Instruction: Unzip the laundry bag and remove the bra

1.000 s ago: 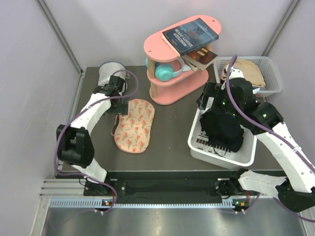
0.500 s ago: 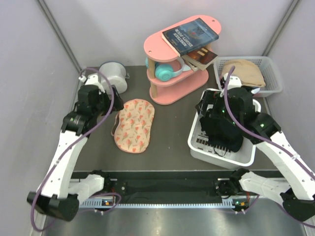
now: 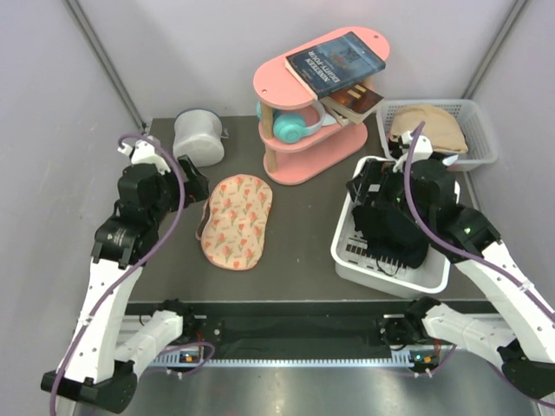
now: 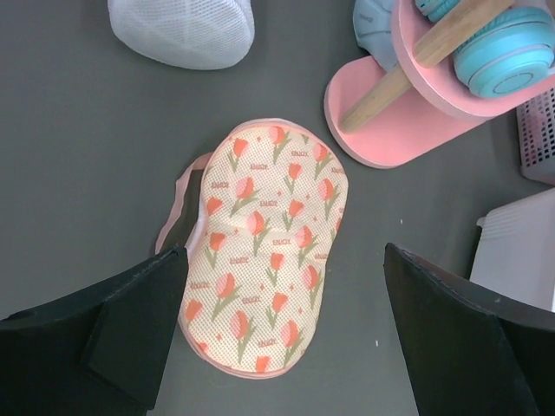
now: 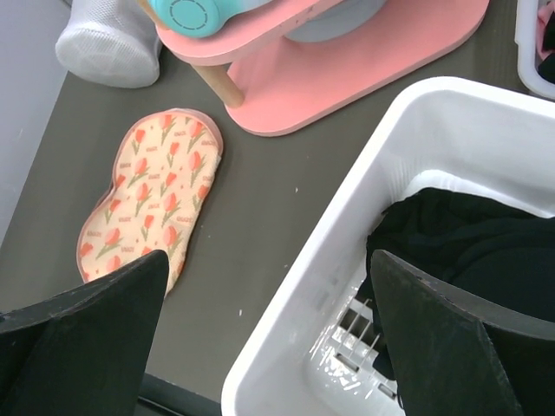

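The laundry bag [image 3: 237, 221] lies flat on the dark table, beige-pink with red tulip motifs. It also shows in the left wrist view [image 4: 264, 260] and the right wrist view [image 5: 147, 195]. It looks closed, and a thin pink strap [image 4: 178, 195] loops out at its left edge. The bra is hidden. My left gripper [image 3: 192, 186] is open and empty, raised above and left of the bag; in its wrist view [image 4: 284, 258] the bag's near end lies between the fingers. My right gripper [image 3: 368, 195] is open and empty above the white bin's left rim [image 5: 347, 217].
A white mesh cylinder [image 3: 199, 137] stands at the back left. A pink three-tier shelf [image 3: 316, 104] holds books and teal headphones. The white slotted bin [image 3: 390, 260] holds black clothing [image 5: 468, 260]. A white basket [image 3: 475, 130] with a beige item sits back right.
My left arm has drawn back from the bag's far left edge, rising and moving toward the near left. The right arm has shifted only slightly. The bag has not moved.
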Tool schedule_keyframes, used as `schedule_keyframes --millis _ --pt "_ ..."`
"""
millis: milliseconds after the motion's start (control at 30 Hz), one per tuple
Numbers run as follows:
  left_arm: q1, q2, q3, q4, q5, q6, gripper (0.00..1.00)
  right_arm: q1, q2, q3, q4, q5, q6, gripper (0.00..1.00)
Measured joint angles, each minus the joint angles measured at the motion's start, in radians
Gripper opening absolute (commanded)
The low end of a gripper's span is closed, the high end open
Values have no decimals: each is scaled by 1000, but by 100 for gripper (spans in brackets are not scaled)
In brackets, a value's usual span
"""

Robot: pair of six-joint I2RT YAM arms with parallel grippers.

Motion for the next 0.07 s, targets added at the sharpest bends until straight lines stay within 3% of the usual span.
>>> schedule_keyframes --millis 67 --pt "0 -12 0 -4 -7 0 99 0 -2 -5 0 2 -1 100"
